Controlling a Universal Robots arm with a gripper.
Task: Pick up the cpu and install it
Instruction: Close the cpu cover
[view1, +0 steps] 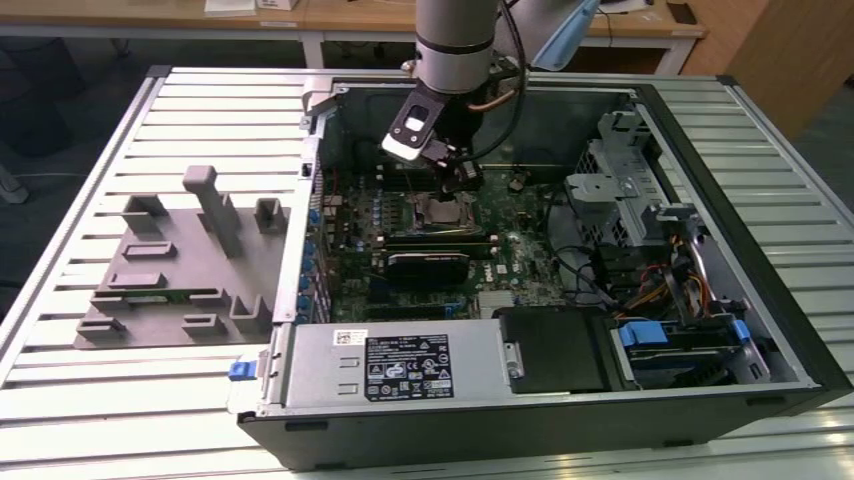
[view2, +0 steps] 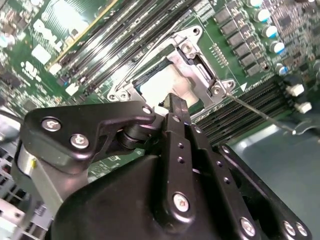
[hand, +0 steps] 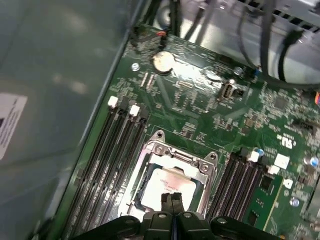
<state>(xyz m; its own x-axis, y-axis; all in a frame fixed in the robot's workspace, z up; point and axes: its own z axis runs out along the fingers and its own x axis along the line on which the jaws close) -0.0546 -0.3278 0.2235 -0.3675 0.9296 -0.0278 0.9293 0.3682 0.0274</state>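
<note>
The silvery, flat square cpu (hand: 157, 182) lies inside the shiny metal-framed socket (hand: 165, 150). Directly over it sits the black claw (hand: 172, 196), its slim fingers pressed together and gripping nothing.

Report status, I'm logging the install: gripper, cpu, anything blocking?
Gripper shut, tips over the cpu, contact unclear. It lies flat inside the socket frame. Nothing in the way.

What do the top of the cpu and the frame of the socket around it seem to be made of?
The cpu top looks like metal with a matte silvery-white finish: pale and softly reflecting. The socket frame looks like bare metal, perhaps steel: grey, with bright glints and screws at its corners.
</note>
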